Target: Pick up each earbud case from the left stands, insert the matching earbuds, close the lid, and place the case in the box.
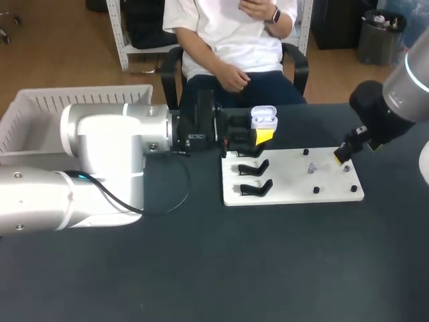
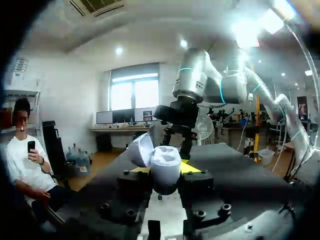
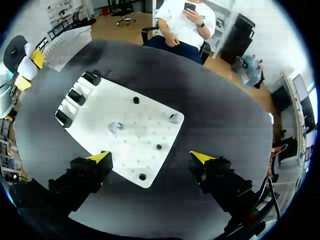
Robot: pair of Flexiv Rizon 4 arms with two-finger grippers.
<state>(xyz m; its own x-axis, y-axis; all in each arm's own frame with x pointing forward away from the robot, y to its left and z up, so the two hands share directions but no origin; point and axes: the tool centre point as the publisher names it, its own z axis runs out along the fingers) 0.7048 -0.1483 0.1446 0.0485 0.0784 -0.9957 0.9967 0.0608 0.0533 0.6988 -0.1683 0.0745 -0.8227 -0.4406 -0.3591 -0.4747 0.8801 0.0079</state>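
Head view: the left arm (image 1: 100,168) comes in across the table's (image 1: 214,268) far left. The left gripper (image 1: 262,131) is clamped on a white case (image 1: 263,119) held in the air just beyond the board's (image 1: 295,181) far left corner. The case's lid stands open. Three black stands (image 1: 255,169) line the board's left edge. One earbud lies near the board's middle, among black pegs (image 1: 316,190), the other at the board's far right corner. The right gripper (image 1: 342,154) hangs over the board's far right corner. A white box (image 1: 40,111) sits at the table's far left corner, partly hidden by the left arm.

Left wrist view: the case (image 2: 165,162) sits between the yellow tips (image 2: 191,167), pinched from both sides. Its lid (image 2: 141,149) is tipped back. Whether its sockets are filled cannot be told. The right arm (image 2: 195,82) stands ahead.

Right wrist view: the right gripper's (image 3: 151,157) jaws are spread wide, with nothing between them, above the board's (image 3: 100,115) near corner. The earbuds (image 3: 115,126) lie apart ahead of it.
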